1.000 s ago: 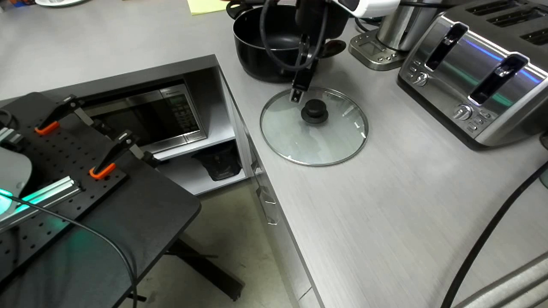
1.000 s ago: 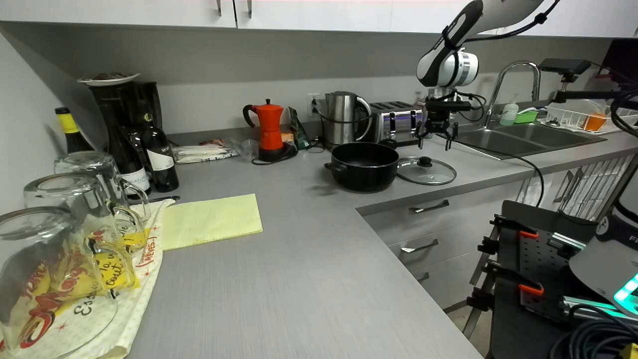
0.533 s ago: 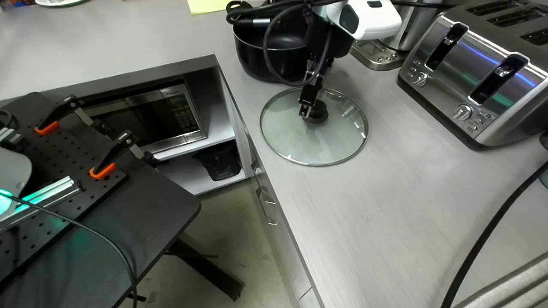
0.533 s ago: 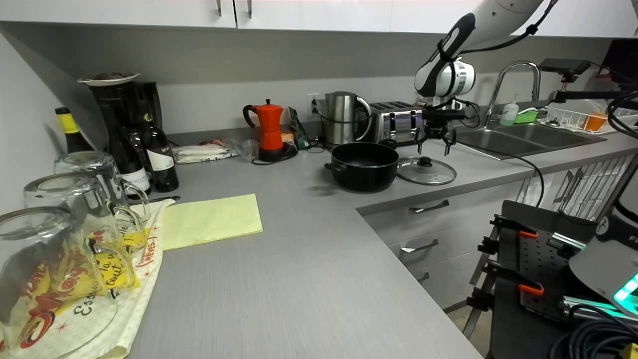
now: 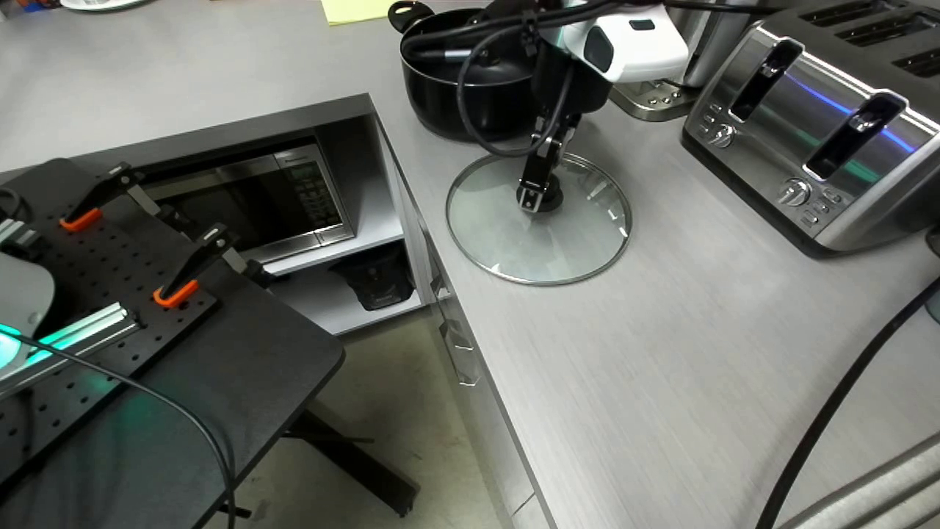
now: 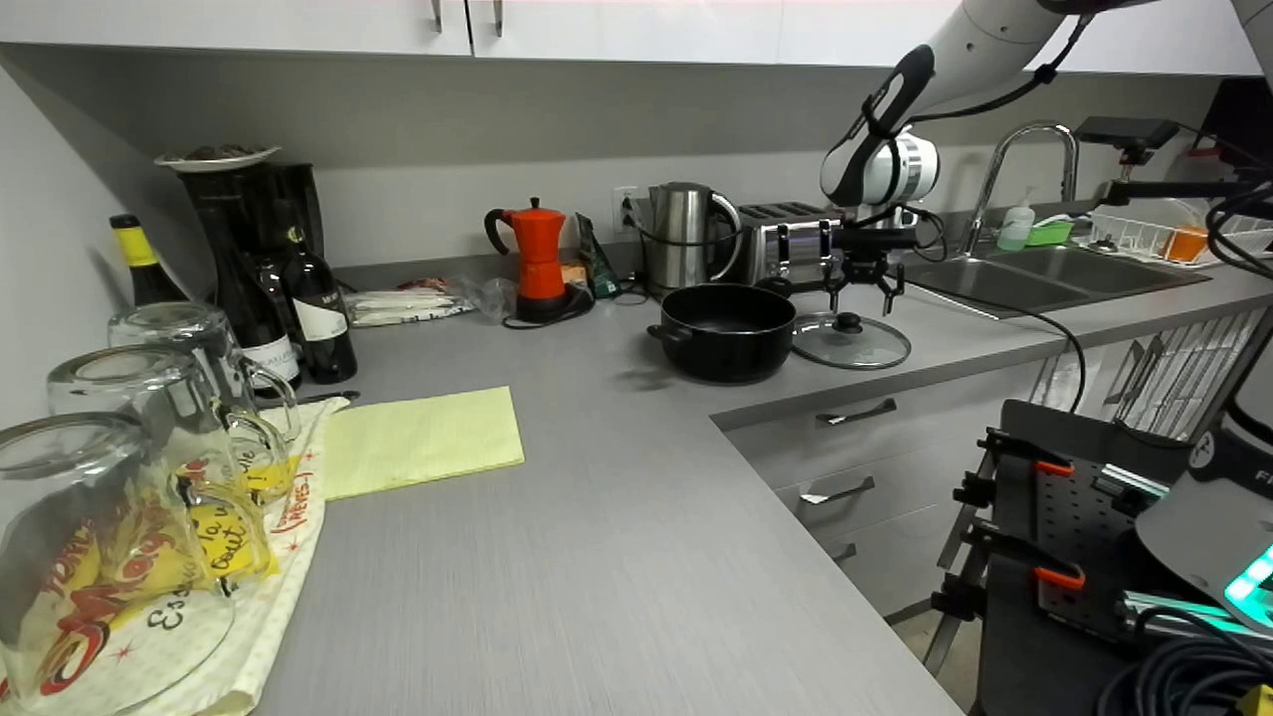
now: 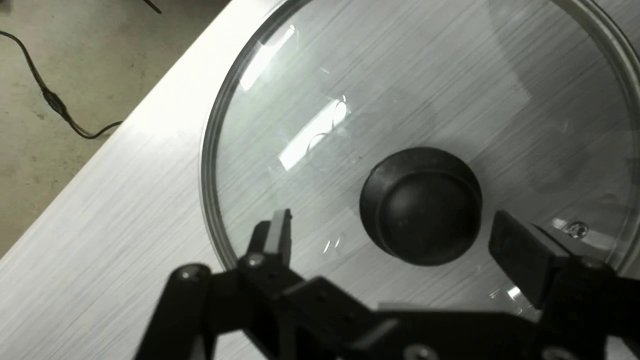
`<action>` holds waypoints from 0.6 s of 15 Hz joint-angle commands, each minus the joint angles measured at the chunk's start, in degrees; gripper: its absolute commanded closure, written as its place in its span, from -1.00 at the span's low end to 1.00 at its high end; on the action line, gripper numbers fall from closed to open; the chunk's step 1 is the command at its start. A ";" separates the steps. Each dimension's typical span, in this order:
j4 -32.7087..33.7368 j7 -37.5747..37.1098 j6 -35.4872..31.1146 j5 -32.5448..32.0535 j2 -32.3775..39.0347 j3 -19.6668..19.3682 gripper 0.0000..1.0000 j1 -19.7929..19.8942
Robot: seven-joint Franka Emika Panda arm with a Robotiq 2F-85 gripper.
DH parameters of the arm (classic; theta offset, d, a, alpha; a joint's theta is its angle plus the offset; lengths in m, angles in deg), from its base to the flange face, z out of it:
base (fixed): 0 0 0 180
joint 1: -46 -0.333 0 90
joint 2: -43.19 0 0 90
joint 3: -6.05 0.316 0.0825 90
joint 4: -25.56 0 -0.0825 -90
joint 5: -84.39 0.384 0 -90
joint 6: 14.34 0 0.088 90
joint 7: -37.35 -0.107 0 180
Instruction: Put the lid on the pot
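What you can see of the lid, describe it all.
The lid is round, clear, apparently glass, with a thin metallic rim, a black centre knob and a small metal fitting near its edge. It lies flat, knob up, on the grey counter beside the pot. The open hand spans the knob, seemingly without contact.

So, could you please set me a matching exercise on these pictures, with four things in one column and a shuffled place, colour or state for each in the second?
Things:
1. pot
2. hand
3. lid
4. toaster

Descriptions:
A. clear glass, lying on the counter
B. shiny silver, beside the steel kettle
C. open, over a black knob
D. black and uncovered

Right pairs: 1-D, 2-C, 3-A, 4-B.
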 commanded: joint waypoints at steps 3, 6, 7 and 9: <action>1.92 -3.36 -1.12 -1.31 1.95 -1.71 -1.00 -2.51; 2.31 -4.04 -1.34 -1.98 2.52 -2.03 -1.00 -3.45; 2.48 -4.44 -1.32 -2.33 2.76 -2.11 -1.00 -3.74; 2.78 -5.08 -1.32 -2.98 3.26 -2.23 -1.00 -4.21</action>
